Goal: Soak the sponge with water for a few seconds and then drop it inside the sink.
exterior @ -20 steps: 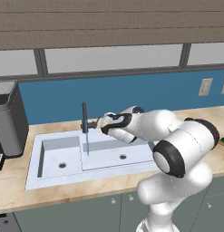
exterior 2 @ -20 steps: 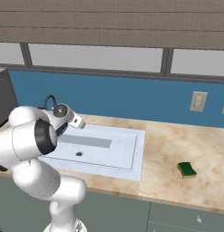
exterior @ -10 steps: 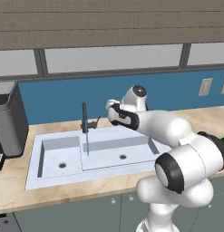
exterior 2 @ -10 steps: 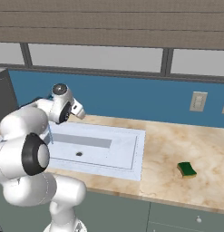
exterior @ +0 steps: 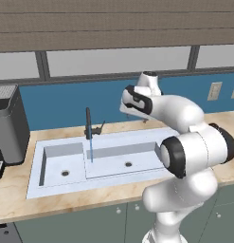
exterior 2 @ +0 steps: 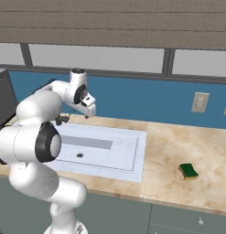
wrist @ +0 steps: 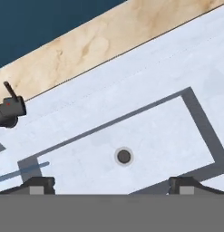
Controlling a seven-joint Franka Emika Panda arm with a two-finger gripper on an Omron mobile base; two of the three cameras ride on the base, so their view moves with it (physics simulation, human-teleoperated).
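The sponge (exterior 2: 188, 171), green on top with a yellow edge, lies on the counter well to the right of the sink (exterior 2: 132, 155). A thin pale-blue stream of water (exterior: 91, 149) falls from the black faucet (exterior: 88, 121) into the sink (exterior: 52, 185). My gripper (exterior: 130, 115) hangs above the sink's back edge, right of the faucet, also (exterior 2: 88, 114). In the hand view the gripper (wrist: 112, 186) is open with nothing between its fingertips (wrist: 41, 183). Below it are the wide basin's drain (wrist: 124, 156), the water (wrist: 22, 171) and the sink's rim (wrist: 109, 99).
A dark coffee machine (exterior: 9, 128) stands on the counter left of the sink. The faucet's handle (wrist: 9, 111) sits at the left of the hand view. Wall outlets (exterior 2: 199, 101) are on the blue backsplash. Bare counter lies between sink and sponge.
The arm swung up and to the right, carrying the gripper from beside the faucet to above the sink's back edge. Water runs in every frame. The sponge has not moved.
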